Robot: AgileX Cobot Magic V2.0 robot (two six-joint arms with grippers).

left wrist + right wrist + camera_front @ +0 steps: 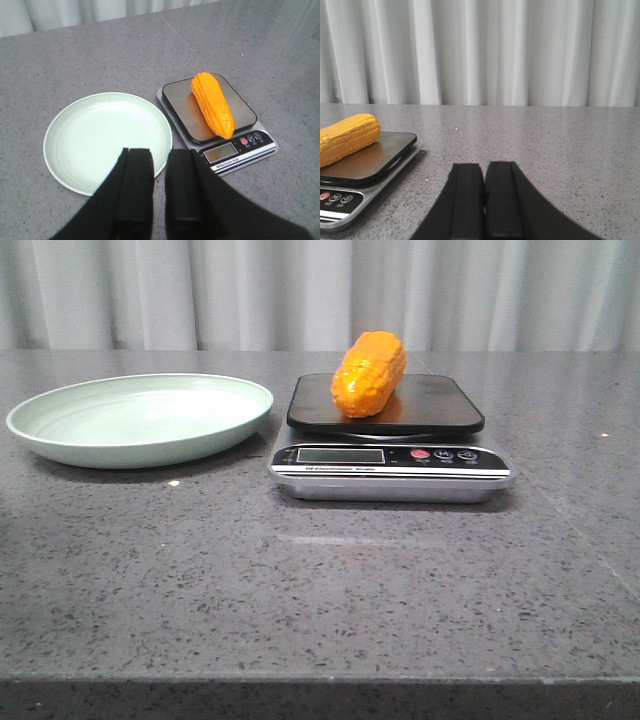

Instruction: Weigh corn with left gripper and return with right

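Note:
The orange-yellow corn (369, 374) lies on the black top of the scale (390, 458), right of the table's middle. It also shows in the left wrist view (213, 104) and the right wrist view (347, 138). My left gripper (160, 150) hangs above the table's near side, between plate and scale. Its fingers stand a narrow gap apart and hold nothing. My right gripper (484, 164) is low over the table to the right of the scale (350, 195). Its fingers are pressed together and hold nothing. Only a dark bit of my left gripper shows in the front view, at the left edge.
A pale green plate (140, 415) with nothing on it sits left of the scale, also in the left wrist view (100, 135). The scale's display and buttons (235, 152) face the near edge. A white curtain (320, 290) hangs behind the grey stone table.

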